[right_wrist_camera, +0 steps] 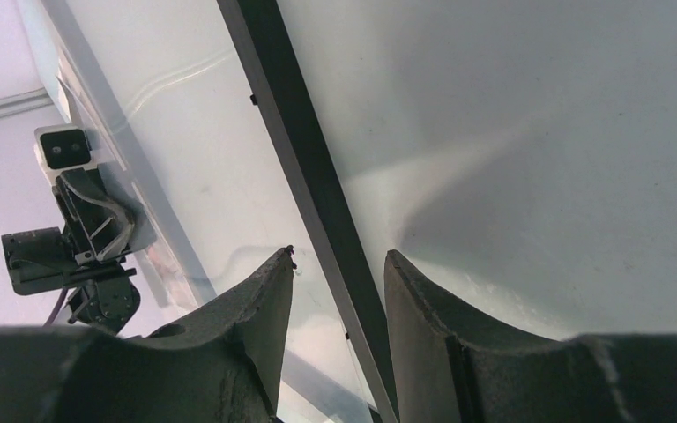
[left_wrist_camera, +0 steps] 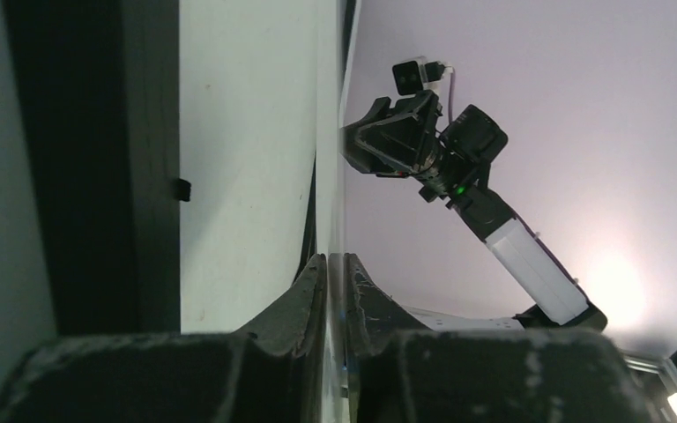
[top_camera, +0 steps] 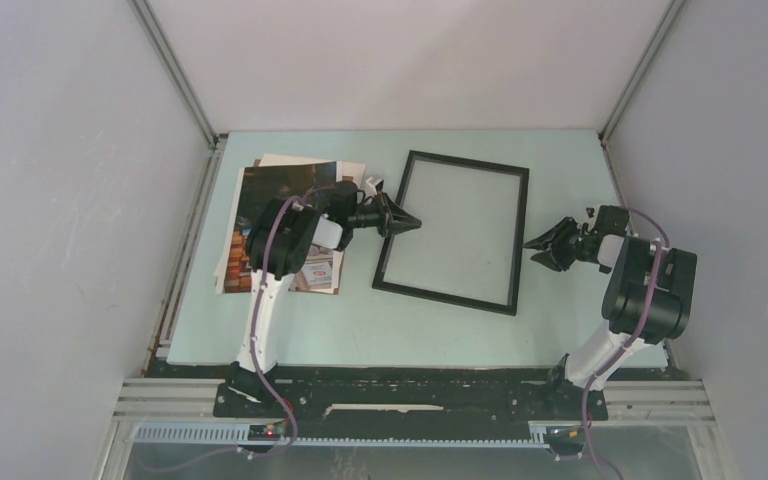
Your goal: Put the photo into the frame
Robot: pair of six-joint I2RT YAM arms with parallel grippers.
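The black frame [top_camera: 513, 235] lies in the middle of the table, with the table showing through its clear pane. My left gripper [top_camera: 407, 222] reaches over the frame's left rail. In the left wrist view its jaws [left_wrist_camera: 337, 261] stand nearly together on a thin pale edge of the frame [left_wrist_camera: 97, 176]. My right gripper [top_camera: 543, 245] hovers open just off the frame's right rail. In the right wrist view, the black rail [right_wrist_camera: 291, 123] runs between its spread fingers [right_wrist_camera: 339, 257], untouched. The photo [top_camera: 270, 190], dark with coloured stripes, lies at the left, partly under my left arm.
Under and around the photo lie a white sheet [top_camera: 295, 162] and pale boards [top_camera: 228, 258], with a printed sheet [top_camera: 318, 272] at the stack's near edge. Grey walls close in the table on three sides. The right gripper [left_wrist_camera: 405, 137] shows across the table in the left wrist view.
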